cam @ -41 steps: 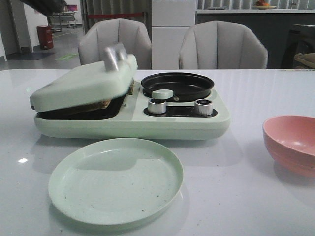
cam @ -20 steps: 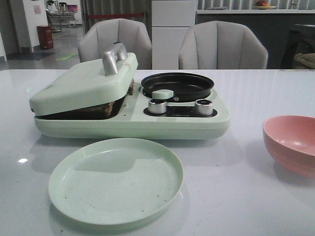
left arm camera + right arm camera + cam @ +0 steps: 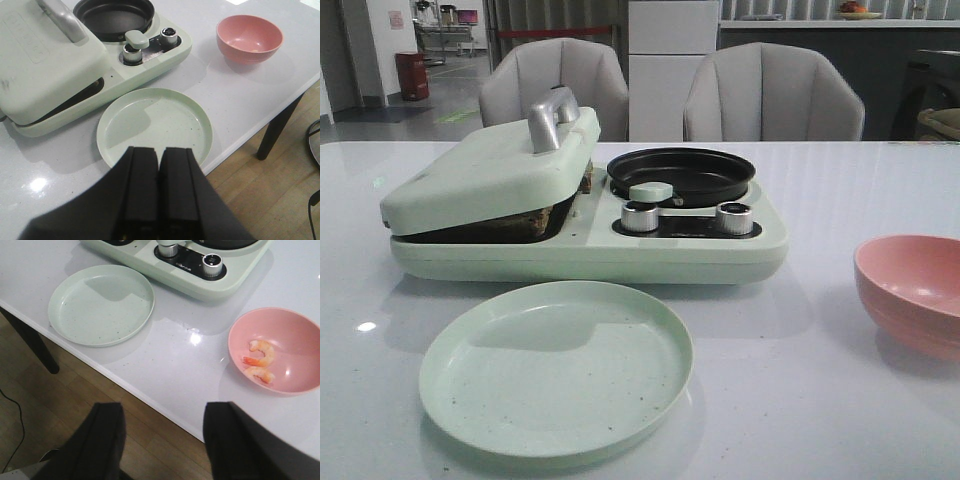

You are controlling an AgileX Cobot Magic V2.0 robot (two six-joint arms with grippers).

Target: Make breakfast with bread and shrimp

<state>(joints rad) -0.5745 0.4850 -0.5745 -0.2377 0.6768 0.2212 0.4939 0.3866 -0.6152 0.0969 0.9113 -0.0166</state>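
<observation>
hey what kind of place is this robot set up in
Probably a dining or kitchen-style demo room: a white table with a mint breakfast maker, a green plate and a pink bowl holding shrimp, plus two padded chairs behind.

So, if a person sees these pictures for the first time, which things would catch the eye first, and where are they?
Probably the pale green breakfast machine at the middle of the table: its lid rests tilted on bread, with a black pan beside it. Next, the empty green plate in front of it. Then the pink bowl on the right, holding shrimp.
</observation>
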